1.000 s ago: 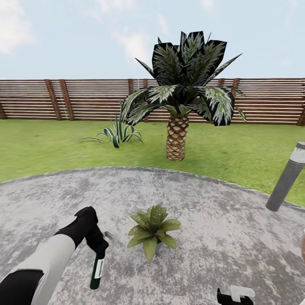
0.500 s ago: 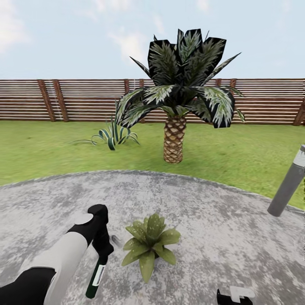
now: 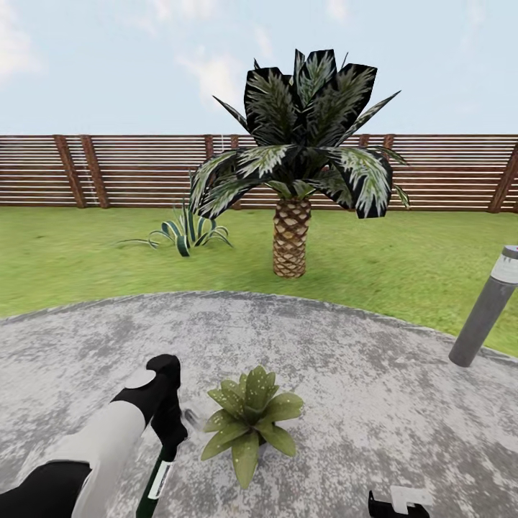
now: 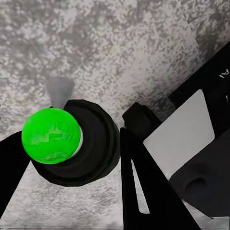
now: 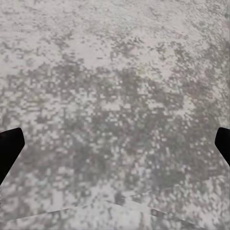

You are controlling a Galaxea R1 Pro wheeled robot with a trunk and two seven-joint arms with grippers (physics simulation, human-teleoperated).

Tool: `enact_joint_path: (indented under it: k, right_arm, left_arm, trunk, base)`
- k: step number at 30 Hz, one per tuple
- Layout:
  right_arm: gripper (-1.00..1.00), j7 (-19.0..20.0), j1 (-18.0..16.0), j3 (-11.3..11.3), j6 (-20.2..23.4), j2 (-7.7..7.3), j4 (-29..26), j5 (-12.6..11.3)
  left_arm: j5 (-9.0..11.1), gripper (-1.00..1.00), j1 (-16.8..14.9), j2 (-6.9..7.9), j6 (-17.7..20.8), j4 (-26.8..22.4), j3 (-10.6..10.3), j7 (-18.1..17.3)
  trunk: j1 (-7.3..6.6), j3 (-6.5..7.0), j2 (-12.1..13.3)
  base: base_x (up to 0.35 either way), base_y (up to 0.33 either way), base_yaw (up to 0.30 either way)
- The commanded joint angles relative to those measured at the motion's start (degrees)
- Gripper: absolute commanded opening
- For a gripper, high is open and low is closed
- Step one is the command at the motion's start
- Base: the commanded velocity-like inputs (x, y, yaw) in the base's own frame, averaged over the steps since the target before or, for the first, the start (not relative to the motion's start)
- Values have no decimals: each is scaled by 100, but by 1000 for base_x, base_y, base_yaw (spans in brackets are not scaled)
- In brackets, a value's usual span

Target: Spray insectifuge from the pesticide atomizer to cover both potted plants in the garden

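Observation:
One potted plant (image 3: pixel 248 421), a low rosette of pale-speckled green leaves, stands on the grey paved patio (image 3: pixel 374 388) of the garden; its leaves hide the pot. Just to its left my left gripper (image 3: pixel 170 432) is shut on the pesticide atomizer (image 3: pixel 155 483), a dark green bottle with a white label hanging below the fingers. Its small grey nozzle (image 3: pixel 191 417) points at the plant, almost touching the leaves. The left wrist view looks down on the atomizer's bright green top (image 4: pixel 51 135), dark collar and grey nozzle (image 4: pixel 60 89) between my black fingers (image 4: pixel 143 187). My right gripper (image 5: pixel 115 143) hangs open over bare paving.
Behind the patio lies green lawn (image 3: pixel 403 259) with a big palm (image 3: pixel 291 241), a spiky striped plant (image 3: pixel 183 234) and a brown slatted fence (image 3: pixel 129 169). A grey bollard lamp (image 3: pixel 483 313) leans at the patio's right edge. Part of my right arm (image 3: pixel 399 502) shows at the bottom.
The whole picture has slid a little left and down, so the camera has moved. My left arm has carried the atomizer closer to the potted plant, its nozzle now by the leaves.

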Motion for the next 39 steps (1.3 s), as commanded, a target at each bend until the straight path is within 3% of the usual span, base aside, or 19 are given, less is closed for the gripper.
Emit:
enact_joint_path:
  k: [1, 4, 8, 11, 14, 17, 20, 23, 25, 28, 31, 34, 39]
  right_arm:
    - [100, -23, -4, -39, -16, -2, 7, 61]
    - [100, -23, -4, -39, -16, -2, 7, 62]
    - [100, -23, -4, -39, -16, 3, 7, 61]
    - [100, -23, -4, -39, -15, 2, 7, 60]
    - [100, -23, -4, -39, -18, -2, 7, 61]
    - [100, -23, -4, -39, -17, -2, 7, 61]
    - [100, -23, -4, -39, -17, -2, 7, 62]
    - [100, -23, -4, -39, -17, -3, 7, 60]
    - [100, -23, -4, -39, -16, -3, 7, 60]
    - [100, -23, -4, -39, -19, -3, 7, 61]
    - [100, -23, -4, -39, -18, -3, 7, 62]
    - [100, -23, -4, -39, -19, -3, 7, 56]
    - [100, -23, -4, -39, -18, -3, 7, 58]
  left_arm:
    - [-33, -100, 33, 66, 47, -3, -4, -54]
    - [-28, -100, 218, 137, 4, -3, -4, -54]
    - [-26, -100, 321, 91, -33, -38, 31, -54]
    - [-28, -100, 331, -113, -33, -71, 44, -54]
    - [-34, -100, 333, -221, -34, -54, 42, -54]
    - [-41, -100, 340, -166, -38, -33, 17, -54]
    - [-5, -100, 356, 110, -42, -15, 13, -54]
    - [0, -100, 426, 204, -43, -22, 12, -54]
    - [2, -100, 487, 161, -41, -55, 27, -54]
    - [-26, -100, 514, -127, -35, -79, 36, -54]
    - [-35, -100, 517, -214, -34, -85, 24, -54]
    - [-38, -100, 518, -166, -29, -89, 12, -54]
    - [-11, -100, 524, 75, -34, -91, 9, -54]
  trunk:
    - [-1, -6, -2]
    - [-1, -6, -2]
    - [-1, -6, -2]
    - [-1, -6, -2]
    - [-1, -6, -2]
    - [-1, -6, -2]
    - [-1, -6, -2]
    - [-1, -6, -2]
    - [-1, -6, -2]
    - [-1, -6, -2]
    - [-1, -6, -2]
    - [-1, -6, -2]
    - [-1, -6, -2]
  base:
    - [0, 0, 0]
    - [0, 0, 0]
    - [0, 0, 0]
    - [0, 0, 0]
    - [0, 0, 0]
    - [0, 0, 0]
    - [0, 0, 0]
    - [0, 0, 0]
    - [0, 0, 0]
    - [0, 0, 0]
    - [0, 0, 0]
    - [0, 0, 0]
    - [-88, 0, -7]
